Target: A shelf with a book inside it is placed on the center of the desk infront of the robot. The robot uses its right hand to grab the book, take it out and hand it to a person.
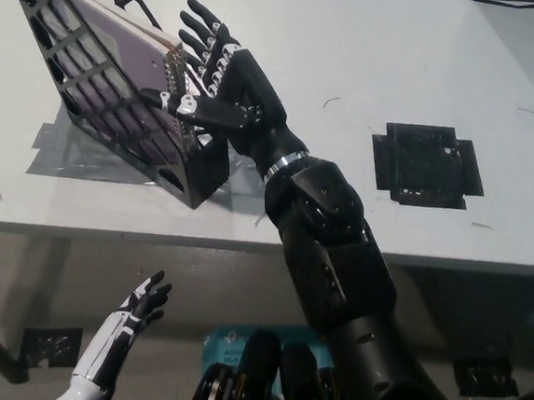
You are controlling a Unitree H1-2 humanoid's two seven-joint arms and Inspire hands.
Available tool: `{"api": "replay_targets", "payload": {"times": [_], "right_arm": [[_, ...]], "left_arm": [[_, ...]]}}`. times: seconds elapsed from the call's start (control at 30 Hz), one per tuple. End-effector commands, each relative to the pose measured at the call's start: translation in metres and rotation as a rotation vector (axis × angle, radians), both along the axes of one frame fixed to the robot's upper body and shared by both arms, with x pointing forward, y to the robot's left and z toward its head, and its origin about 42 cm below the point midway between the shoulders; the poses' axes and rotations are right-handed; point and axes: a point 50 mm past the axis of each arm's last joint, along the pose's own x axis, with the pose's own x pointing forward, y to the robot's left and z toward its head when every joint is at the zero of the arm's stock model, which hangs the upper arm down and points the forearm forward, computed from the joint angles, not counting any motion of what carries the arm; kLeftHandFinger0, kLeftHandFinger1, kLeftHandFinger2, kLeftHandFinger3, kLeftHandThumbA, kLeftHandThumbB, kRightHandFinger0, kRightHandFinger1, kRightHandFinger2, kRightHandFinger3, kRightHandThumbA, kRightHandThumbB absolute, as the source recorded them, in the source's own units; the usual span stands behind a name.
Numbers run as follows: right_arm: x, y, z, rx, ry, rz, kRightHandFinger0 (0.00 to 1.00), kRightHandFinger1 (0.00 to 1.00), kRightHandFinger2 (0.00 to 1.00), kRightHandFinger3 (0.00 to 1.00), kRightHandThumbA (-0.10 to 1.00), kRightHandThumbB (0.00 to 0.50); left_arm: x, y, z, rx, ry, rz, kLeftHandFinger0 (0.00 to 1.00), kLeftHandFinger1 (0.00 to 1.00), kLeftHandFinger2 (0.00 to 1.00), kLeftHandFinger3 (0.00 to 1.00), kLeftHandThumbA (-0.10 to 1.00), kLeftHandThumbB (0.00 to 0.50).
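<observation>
The right hand (222,88), fingers spread wide, touches the book's (112,51) spiral edge; the book is not yet gripped and sits inside the shelf (181,169). Extraction and handover remain.

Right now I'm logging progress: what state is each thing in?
Book: tilted, inside the shelf.
Shelf: on the desk, taped down.
Right robot hand: open, at the book's spiral edge, not gripping.
Left robot hand: open, in front of the desk's near edge.
</observation>
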Motion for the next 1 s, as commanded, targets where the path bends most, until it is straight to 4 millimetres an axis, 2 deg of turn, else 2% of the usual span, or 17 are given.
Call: {"api": "replay_targets", "payload": {"times": [0.0,0.23,0.33,0.6,0.7,0.8,0.83,0.97], "right_arm": [[-0.014,0.018,0.035,0.023,-0.148,0.029,1.00,1.00,1.00,1.00,1.00,0.407],[-0.023,0.009,0.046,0.045,-0.196,0.028,1.00,1.00,1.00,1.00,1.00,0.396],[-0.025,0.004,0.051,0.061,-0.207,0.014,1.00,1.00,1.00,1.00,1.00,0.409],[-0.028,-0.010,0.064,0.077,-0.259,-0.001,1.00,1.00,1.00,1.00,1.00,0.351],[-0.026,-0.008,0.058,0.070,-0.237,0.000,1.00,1.00,1.00,1.00,1.00,0.352],[-0.024,-0.002,0.048,0.055,-0.194,0.007,1.00,1.00,1.00,1.00,1.00,0.370],[-0.021,0.002,0.039,0.040,-0.174,0.015,1.00,1.00,1.00,1.00,1.00,0.366],[-0.015,0.008,0.025,0.015,-0.147,0.014,1.00,1.00,1.00,1.00,1.00,0.343]], "left_arm": [[0.006,0.001,0.013,0.025,-0.064,-0.029,1.00,1.00,1.00,1.00,1.00,0.336],[0.007,0.002,0.015,0.024,-0.069,-0.036,1.00,1.00,1.00,1.00,1.00,0.332],[0.008,0.002,0.015,0.025,-0.073,-0.032,1.00,1.00,1.00,1.00,1.00,0.329],[0.010,0.003,0.016,0.050,-0.079,-0.031,1.00,1.00,1.00,1.00,1.00,0.347],[0.009,0.002,0.016,0.036,-0.070,-0.030,1.00,1.00,1.00,1.00,1.00,0.360],[0.009,0.002,0.015,0.029,-0.063,-0.032,1.00,1.00,1.00,1.00,1.00,0.336],[0.009,0.002,0.015,0.034,-0.066,-0.032,1.00,1.00,1.00,1.00,1.00,0.325],[0.011,0.000,0.017,0.038,-0.073,-0.031,1.00,1.00,1.00,1.00,1.00,0.340]]}}
